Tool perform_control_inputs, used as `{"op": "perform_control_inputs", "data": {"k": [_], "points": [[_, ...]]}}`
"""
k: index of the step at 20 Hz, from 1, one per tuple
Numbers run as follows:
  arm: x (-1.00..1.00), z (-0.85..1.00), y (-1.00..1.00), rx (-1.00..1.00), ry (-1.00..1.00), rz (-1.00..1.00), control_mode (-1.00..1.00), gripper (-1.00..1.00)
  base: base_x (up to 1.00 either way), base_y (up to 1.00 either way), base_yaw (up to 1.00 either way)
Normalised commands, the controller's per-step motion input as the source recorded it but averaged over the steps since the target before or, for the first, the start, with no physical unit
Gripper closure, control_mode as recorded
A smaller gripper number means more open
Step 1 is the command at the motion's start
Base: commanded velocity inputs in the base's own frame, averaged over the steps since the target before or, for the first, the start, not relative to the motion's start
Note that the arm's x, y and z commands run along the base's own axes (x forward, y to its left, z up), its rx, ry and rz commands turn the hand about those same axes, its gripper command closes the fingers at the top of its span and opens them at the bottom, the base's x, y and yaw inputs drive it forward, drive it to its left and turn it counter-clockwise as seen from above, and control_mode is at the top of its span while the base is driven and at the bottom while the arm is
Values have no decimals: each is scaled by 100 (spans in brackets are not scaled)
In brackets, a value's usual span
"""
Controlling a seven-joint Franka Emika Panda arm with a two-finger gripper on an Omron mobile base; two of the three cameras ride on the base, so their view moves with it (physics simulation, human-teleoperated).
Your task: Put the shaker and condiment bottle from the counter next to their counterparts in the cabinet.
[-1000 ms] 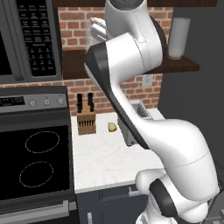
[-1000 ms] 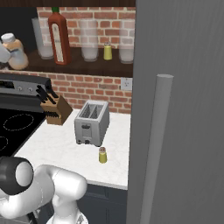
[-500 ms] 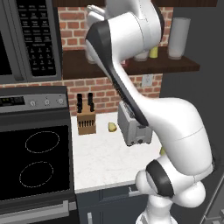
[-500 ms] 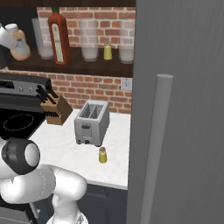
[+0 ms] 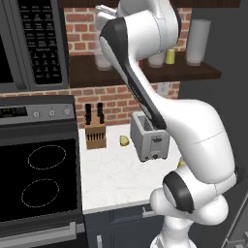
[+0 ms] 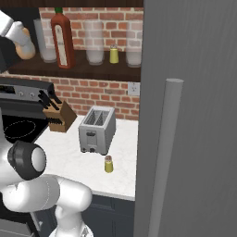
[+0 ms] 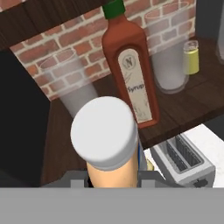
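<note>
My gripper point(image 6: 18, 39) is shut on the condiment bottle point(image 7: 107, 146), a small orange bottle with a pale cap, held high at the left end of the cabinet shelf point(image 6: 92, 70). In the hand view it hangs just in front of and left of the tall dark-red sauce bottle point(image 7: 131, 74). That red bottle point(image 6: 62, 39) stands on the shelf among clear glasses, and the bright yellow shaker point(image 6: 114, 54) is farther right. The olive-yellow shaker point(image 6: 108, 164) stands upright on the white counter point(image 6: 69, 157), in front of the toaster.
A silver toaster point(image 6: 96, 129) and a knife block point(image 6: 58, 115) sit at the back of the counter. Several clear glasses point(image 7: 168, 52) crowd the shelf. The black microwave point(image 5: 29, 43) hangs left of the shelf, over the stove point(image 5: 38, 179). A grey fridge door point(image 6: 194, 115) closes off the right.
The arm has swung upward and in toward the shelf, carrying the orange bottle closer to the red bottle. The grip stays the same, and nothing on the counter moved.
</note>
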Motion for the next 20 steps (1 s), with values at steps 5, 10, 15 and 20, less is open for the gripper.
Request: {"op": "perform_control_inputs", "data": {"k": [5,10,15,20], "points": [[7,-13,0,-7,-5,4,-100,100,0,0,0],[0,-7,0,-1,-1,0,-100,100,0,0,0],[0,-7,0,0,0,0,-100,100,0,0,0],[0,-19,-2,0,0,0,-100,100,0,0,0]]}}
